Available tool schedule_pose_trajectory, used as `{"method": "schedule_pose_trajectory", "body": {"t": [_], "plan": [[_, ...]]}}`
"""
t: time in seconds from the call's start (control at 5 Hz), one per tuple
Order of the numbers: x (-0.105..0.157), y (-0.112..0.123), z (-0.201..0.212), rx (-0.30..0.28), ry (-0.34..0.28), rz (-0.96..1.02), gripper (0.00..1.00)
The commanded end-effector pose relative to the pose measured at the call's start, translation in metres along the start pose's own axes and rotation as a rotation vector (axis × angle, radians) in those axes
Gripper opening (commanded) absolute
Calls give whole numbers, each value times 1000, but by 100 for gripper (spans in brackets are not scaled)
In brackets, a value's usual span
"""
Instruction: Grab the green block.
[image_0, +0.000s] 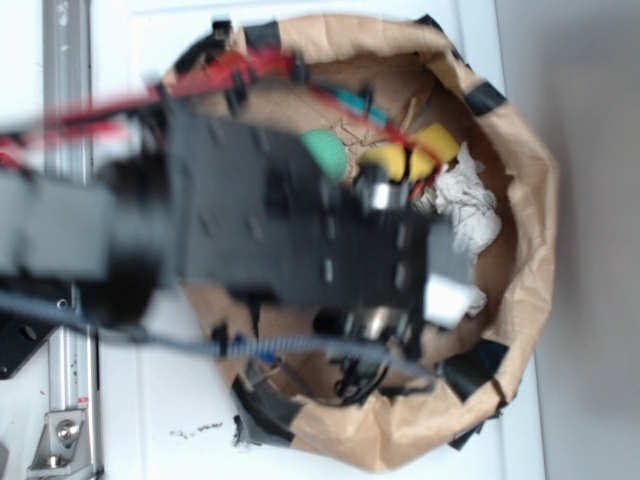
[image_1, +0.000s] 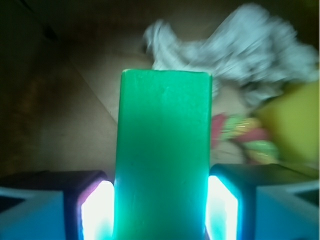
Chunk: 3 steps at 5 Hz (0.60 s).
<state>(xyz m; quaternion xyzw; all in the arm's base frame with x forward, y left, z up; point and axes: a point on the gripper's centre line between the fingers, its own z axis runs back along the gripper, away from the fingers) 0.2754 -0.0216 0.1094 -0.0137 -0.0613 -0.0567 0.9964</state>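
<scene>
In the wrist view the green block (image_1: 162, 150) is a flat slab with straight edges, standing lengthwise between my fingers. My gripper (image_1: 161, 212) is shut on it, with the glowing left pad (image_1: 96, 212) and right pad (image_1: 222, 212) pressed against its two long sides. The block's far end reaches out over the brown floor of the bag. In the exterior view my black arm (image_0: 300, 225) hangs over the bag and hides both the block and the fingers.
A brown paper bag (image_0: 530, 200) with black tape on its rim walls in the work area. Inside lie a crumpled white cloth (image_1: 235, 55), a yellow wedge (image_1: 295, 125), a striped colourful item (image_1: 240, 132) and a round green ball (image_0: 325, 150). Cables (image_0: 250, 70) cross the rim.
</scene>
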Motion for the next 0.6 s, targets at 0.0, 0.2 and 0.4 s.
{"method": "schedule_pose_trajectory", "body": {"t": [0.0, 0.2, 0.4], "plan": [[-4, 17, 58, 0, -1, -31, 0], [-9, 11, 59, 29, -6, -30, 0], [-11, 11, 58, 32, 0, -26, 0]]}}
